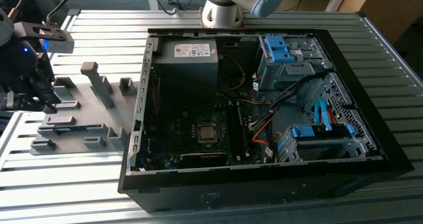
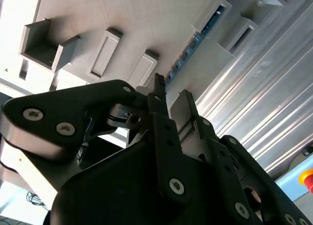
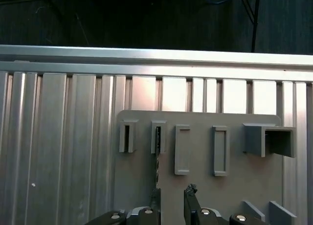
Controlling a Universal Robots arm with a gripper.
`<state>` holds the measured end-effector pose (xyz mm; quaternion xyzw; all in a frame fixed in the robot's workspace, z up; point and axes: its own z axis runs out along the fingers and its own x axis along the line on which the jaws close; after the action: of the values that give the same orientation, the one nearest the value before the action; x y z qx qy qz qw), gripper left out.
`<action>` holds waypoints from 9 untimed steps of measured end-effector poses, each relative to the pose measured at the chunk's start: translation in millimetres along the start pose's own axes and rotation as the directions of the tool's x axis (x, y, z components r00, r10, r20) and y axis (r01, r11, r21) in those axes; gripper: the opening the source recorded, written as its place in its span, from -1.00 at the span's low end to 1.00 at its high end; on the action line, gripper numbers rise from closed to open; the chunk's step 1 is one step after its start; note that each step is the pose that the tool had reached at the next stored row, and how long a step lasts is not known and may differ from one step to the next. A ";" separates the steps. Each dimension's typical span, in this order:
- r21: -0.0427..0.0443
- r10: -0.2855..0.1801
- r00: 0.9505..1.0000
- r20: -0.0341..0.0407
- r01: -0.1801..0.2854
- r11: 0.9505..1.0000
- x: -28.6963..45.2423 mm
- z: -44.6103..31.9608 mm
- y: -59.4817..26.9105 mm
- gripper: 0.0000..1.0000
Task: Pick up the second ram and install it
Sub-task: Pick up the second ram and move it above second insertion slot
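I'm on the pick-up step; gripper [image 3: 173,193] is empty, fingers [image 3: 191,203] a narrow gap apart, over the second ram [image 2: 195,44], on edge in the grey holder tray [image 1: 89,117] at 9 o'clock from the PC case [image 1: 387,140]; grabbing needs that thin edge centred between them imo.

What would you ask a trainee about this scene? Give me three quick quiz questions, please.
1. Fill in: the computer case lies with its side panel ___.
2. True or false: the second ram sits inside the case.
3. The gripper hovers above: A) the grey holder tray, B) the power supply, C) the drive bays?
Key: 1 off; 2 false, it rests in the tray; 3 A.
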<state>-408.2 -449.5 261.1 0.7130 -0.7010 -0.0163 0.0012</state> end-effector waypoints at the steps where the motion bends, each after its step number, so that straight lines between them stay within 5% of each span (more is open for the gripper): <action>1: 0.000 0.000 1.000 0.000 0.000 1.000 0.7 1.2 0.0 -0.35; 9: 0.001 0.001 1.000 0.000 -0.001 1.000 2.4 12.2 -0.3 -0.35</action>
<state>-408.1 -451.7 248.9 0.7126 -0.7014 -0.0160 0.0010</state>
